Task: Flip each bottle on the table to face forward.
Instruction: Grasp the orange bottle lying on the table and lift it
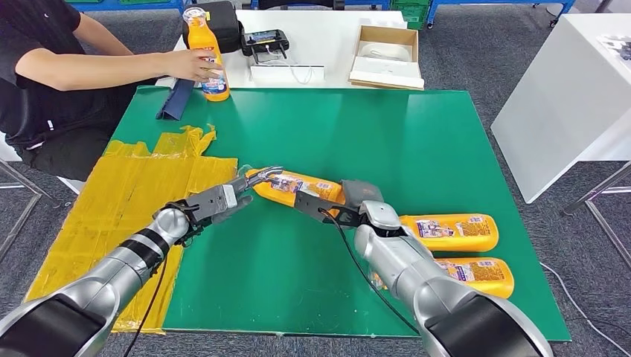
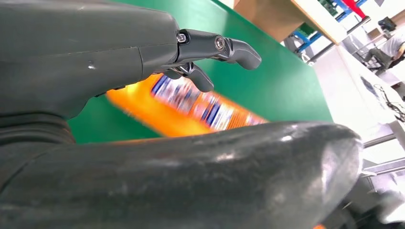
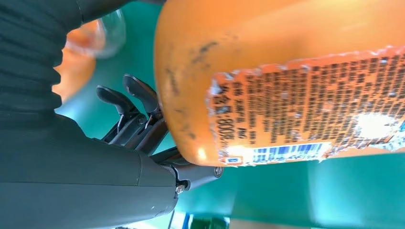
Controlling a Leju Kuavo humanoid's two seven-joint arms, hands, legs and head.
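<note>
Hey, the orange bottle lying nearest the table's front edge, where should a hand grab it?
Grip the front bottle around its mid-body, coming from above: it lies flat with its long sides exposed. Its neighbour lies close behind, so the fingers have little room there.

The bottle (image 3: 286, 86) label reads "80%"; remaining print illegible.

Four orange bottles are counted: one upright (image 1: 206, 52) at the far edge of the green mat (image 1: 417, 141), one lying (image 1: 294, 187) between the two robot hands, and two lying side by side at the right (image 1: 454, 231) (image 1: 480, 274). Two robot hands are seen, left (image 1: 223, 199) and right (image 1: 335, 202). One yellow sheet (image 1: 141, 193), one blue pouch (image 1: 175, 100), one cardboard box (image 1: 387, 46) and two people (image 1: 45, 74) are counted.
</note>
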